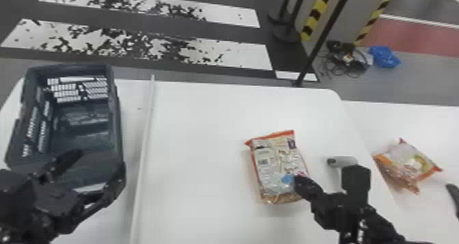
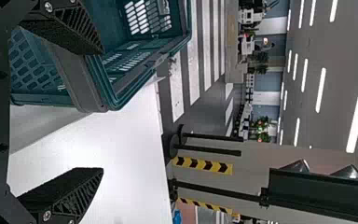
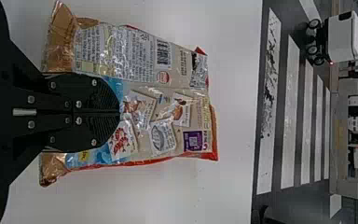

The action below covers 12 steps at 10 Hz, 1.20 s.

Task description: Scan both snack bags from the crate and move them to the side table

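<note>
In the head view my right gripper (image 1: 302,183) is at the lower right part of a snack bag (image 1: 278,164) on the white table. The right wrist view has that gripper (image 3: 120,112) with its fingers together over the printed face of the bag (image 3: 154,112); whether they touch it I cannot tell. A second snack bag (image 1: 409,164), orange-edged, lies on the side table (image 1: 427,123) at the right. My left gripper (image 1: 99,165) is over the near end of the dark crate (image 1: 117,130). Its fingers stand apart in the left wrist view (image 2: 103,110), near the crate wall (image 2: 81,86).
A grey-white scanner (image 1: 341,161) is between the two bags, partly behind the right arm. A raised white strip (image 1: 145,137) runs along the table beside the crate. Posts with striped tape (image 1: 317,14) stand beyond the table, and a dark object (image 1: 453,195) is at the right edge.
</note>
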### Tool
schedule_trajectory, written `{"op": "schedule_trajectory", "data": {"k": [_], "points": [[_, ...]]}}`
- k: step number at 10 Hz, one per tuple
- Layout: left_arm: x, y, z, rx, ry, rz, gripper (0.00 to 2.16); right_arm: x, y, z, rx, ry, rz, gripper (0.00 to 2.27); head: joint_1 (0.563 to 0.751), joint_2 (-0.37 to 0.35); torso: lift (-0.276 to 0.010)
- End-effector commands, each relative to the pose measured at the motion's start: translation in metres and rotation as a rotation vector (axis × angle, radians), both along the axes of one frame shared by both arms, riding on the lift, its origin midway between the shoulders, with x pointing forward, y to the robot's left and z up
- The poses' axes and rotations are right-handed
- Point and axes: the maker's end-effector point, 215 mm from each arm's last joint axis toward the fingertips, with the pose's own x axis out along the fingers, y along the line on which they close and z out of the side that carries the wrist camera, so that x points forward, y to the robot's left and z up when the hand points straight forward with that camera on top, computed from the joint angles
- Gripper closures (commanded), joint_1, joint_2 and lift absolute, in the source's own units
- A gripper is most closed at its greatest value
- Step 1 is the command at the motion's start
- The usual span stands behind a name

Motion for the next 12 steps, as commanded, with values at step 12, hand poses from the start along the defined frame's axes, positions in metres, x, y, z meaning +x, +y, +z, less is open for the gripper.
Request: {"op": "schedule_trajectory", "data": {"k": [12], "points": [[-0.002, -0.006, 0.004, 0.013, -0.003, -0.012, 0.11, 0.099, 0.117, -0.017, -0.003, 0.048, 0.294, 2.25, 0.695, -0.043, -0.075]]}}
